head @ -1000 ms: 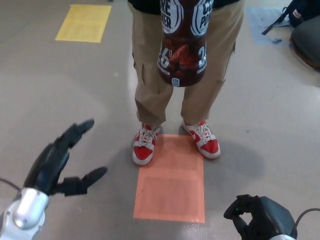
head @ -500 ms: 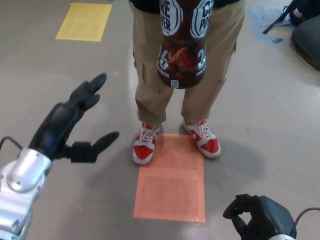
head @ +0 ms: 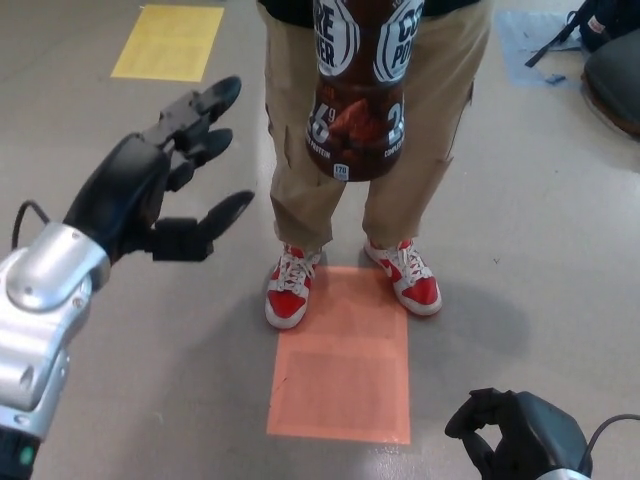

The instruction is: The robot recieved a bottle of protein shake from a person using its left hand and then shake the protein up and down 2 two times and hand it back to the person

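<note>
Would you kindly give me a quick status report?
Left hand open, short of bottle. Right hand low, curled shut, empty. Bottle hangs before person. Path clear.

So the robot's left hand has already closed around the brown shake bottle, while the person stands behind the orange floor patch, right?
Not quite. In the head view the left hand is open and apart from the bottle. The person does stand behind the orange patch.

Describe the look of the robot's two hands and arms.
The left hand is matte black with thick segmented fingers, on a silver metal forearm with a thin black cable at the wrist. The right hand is black too, with a black cable beside it.
</note>
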`<state>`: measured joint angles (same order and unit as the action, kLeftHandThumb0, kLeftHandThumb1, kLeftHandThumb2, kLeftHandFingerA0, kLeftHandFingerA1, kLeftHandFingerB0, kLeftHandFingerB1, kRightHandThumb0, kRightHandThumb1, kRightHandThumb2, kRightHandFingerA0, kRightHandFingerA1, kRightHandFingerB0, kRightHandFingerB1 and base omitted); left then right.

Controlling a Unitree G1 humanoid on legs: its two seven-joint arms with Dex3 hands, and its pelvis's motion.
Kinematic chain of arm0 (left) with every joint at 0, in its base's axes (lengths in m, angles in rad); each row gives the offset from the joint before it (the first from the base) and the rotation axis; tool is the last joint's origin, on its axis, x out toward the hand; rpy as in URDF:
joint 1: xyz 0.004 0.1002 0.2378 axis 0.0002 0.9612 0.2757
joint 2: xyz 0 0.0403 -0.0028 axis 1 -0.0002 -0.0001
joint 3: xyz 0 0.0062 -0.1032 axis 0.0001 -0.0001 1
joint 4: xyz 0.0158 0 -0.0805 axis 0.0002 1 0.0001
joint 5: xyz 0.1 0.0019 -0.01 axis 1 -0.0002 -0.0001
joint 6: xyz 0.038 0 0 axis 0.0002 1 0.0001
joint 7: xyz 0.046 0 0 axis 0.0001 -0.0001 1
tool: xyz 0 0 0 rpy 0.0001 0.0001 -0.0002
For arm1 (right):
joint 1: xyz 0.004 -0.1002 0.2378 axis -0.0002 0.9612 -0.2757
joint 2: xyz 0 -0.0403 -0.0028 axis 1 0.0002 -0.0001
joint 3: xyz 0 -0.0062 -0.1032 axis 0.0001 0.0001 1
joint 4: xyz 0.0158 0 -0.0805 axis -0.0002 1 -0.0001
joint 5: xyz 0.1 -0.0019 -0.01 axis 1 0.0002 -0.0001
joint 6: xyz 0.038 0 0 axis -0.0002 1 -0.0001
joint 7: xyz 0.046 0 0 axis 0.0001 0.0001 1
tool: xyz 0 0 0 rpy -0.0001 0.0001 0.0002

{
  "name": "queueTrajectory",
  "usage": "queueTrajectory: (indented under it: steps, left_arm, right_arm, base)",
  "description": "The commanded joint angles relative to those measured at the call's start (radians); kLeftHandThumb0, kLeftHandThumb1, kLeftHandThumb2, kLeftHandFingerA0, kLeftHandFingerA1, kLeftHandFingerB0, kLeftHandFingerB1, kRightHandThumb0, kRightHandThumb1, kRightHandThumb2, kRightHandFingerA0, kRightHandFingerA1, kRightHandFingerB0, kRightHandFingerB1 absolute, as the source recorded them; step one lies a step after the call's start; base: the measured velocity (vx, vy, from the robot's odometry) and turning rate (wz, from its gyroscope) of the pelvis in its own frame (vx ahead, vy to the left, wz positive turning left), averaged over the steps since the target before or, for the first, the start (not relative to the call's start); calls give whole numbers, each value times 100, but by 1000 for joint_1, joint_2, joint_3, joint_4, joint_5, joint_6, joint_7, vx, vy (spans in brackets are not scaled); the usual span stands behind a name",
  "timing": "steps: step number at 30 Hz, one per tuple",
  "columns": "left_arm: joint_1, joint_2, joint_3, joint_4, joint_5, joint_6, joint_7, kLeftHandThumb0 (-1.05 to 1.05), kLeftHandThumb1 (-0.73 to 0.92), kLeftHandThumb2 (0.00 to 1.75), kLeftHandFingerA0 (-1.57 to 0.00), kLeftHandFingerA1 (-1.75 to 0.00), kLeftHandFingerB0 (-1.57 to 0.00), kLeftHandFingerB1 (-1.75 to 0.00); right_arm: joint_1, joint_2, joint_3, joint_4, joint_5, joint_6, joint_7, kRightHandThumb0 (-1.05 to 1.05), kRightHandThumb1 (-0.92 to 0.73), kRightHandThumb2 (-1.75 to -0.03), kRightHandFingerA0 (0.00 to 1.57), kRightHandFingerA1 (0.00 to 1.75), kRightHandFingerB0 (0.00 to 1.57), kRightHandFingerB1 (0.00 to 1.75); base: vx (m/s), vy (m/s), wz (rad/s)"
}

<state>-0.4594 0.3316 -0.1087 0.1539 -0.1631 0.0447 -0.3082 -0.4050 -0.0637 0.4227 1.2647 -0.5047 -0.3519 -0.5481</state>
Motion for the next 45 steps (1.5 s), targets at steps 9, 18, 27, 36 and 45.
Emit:
queueTrajectory:
  steps: [9,18,27,36,45]
  left_arm:
    - [-284,99,6,-309,-526,915,-241,-90,58,94,-1,-23,0,0]
    - [-326,91,3,-392,-585,1010,-217,-85,58,94,-2,-33,0,-7]
    - [-353,45,8,-475,-669,1112,-168,-86,54,91,-1,-30,0,-2]
    - [-423,-20,8,-521,-710,1219,-107,-87,53,90,-1,-22,0,0]
    - [-472,-81,-3,-487,-666,1286,-91,-85,50,89,0,-17,0,0]
  right_arm:
    - [-4,-16,-10,40,-16,-58,-84,-46,-54,-118,98,108,92,86]
    - [-7,-23,-4,41,-21,-53,-69,-50,-60,-110,93,105,92,78]
    - [-1,-24,-12,41,-14,-68,-68,-48,-58,-109,94,108,93,76]
    - [0,-20,-15,43,-11,-71,-78,-47,-53,-115,95,103,95,77]
    - [0,-19,-16,44,-10,-65,-77,-47,-53,-116,93,106,95,78]
  base:
    - [0,0,0]
    - [0,0,0]
    - [0,0,0]
    - [0,0,0]
    - [0,0,0]
